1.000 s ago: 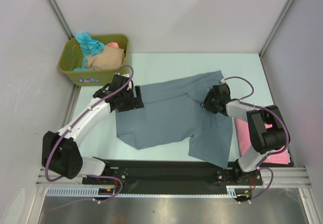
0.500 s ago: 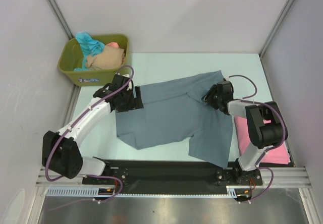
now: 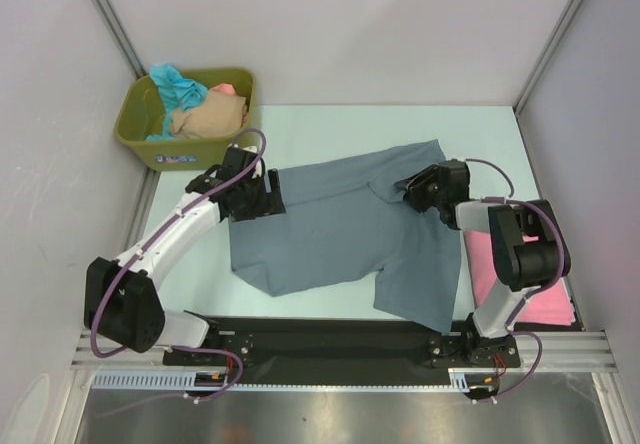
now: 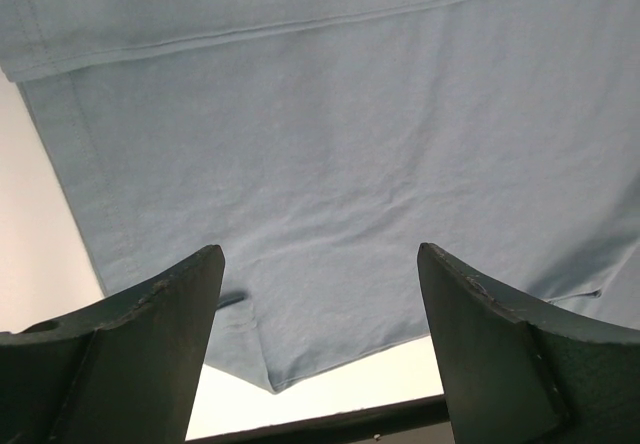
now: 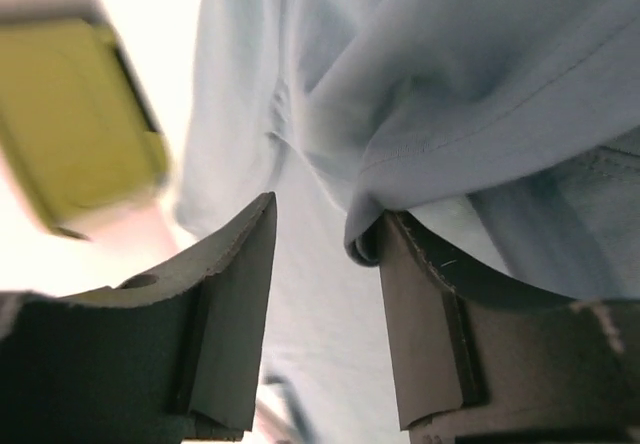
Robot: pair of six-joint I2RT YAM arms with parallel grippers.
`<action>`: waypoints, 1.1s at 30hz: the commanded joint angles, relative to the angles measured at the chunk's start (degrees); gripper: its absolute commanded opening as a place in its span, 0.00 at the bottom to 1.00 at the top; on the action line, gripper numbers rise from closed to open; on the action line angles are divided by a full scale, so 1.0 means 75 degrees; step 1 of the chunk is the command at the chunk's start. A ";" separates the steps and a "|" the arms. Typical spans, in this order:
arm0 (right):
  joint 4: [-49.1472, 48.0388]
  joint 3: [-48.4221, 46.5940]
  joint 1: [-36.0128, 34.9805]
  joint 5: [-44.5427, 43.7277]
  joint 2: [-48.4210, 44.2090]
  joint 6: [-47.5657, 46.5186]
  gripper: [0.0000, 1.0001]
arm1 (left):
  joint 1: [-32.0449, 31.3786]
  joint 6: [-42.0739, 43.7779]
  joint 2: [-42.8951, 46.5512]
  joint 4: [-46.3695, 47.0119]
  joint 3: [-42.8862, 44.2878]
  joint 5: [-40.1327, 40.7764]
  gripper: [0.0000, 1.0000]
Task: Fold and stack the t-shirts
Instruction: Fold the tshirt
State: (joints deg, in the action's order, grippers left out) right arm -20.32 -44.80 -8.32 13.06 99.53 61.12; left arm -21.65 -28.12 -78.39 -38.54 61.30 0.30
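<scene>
Cloth: I watched the slate grey-blue t-shirt [image 3: 340, 234] lie soft and matte, spread mostly flat but askew across the pale table [image 3: 330, 129]. Its hems were stitched in neat lines, and a rumpled ridge rose near its far right corner.
Left claw: My left gripper [image 3: 268, 199] hung at the shirt's left edge. Its dark wedge-shaped fingers were spread wide, and smooth cloth filled the gap beneath them. I could not tell whether they touched it.
Right claw: My right gripper [image 3: 410, 190] sat at that rumpled ridge with its jaws roughly half apart. A rolled fold of hem draped over the tip of one finger [image 5: 430, 294] and was not pinched between the two.
Pink t-shirt [image 3: 545, 309]: It lay flat by the table's right edge, partly under my right arm.
Tub: The olive-green plastic tub [image 3: 135, 134] stood beyond the table's far left corner, close to my left claw and well apart from the right one. It held the crumpled teal t-shirt [image 3: 178, 84], beige t-shirt [image 3: 205, 114] and salmon t-shirt [image 3: 225, 89].
</scene>
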 commanded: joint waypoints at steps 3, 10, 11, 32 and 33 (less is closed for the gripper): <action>-0.0349 -0.0121 0.0545 0.1023 0.0182 0.1891 0.44 | -0.0043 -0.0188 0.0128 0.0370 -0.0180 -0.0168 0.84; -0.0595 -0.0285 0.0640 0.1703 0.0358 0.2631 0.36 | -0.0055 -0.0294 0.0257 0.0428 -0.0368 -0.0156 0.84; -0.0607 -0.0355 0.0629 0.1832 0.0394 0.2666 0.36 | -0.0055 -0.0305 0.0257 0.0428 -0.0368 -0.0157 0.84; 0.5181 -0.2182 0.0862 -0.0263 -0.1434 -0.3401 0.56 | -0.0055 -0.0001 -0.0024 0.0417 -0.0146 -0.0063 0.84; 0.5123 -0.2346 0.0944 -0.0334 -0.1307 -0.3705 0.60 | -0.0055 0.0104 -0.0129 0.0405 -0.0041 0.0169 0.84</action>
State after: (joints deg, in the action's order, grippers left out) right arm 15.14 -56.14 -2.87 16.21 92.86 48.10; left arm -21.65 -29.43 -78.43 -35.70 58.78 -0.43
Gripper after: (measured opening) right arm 0.555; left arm 0.843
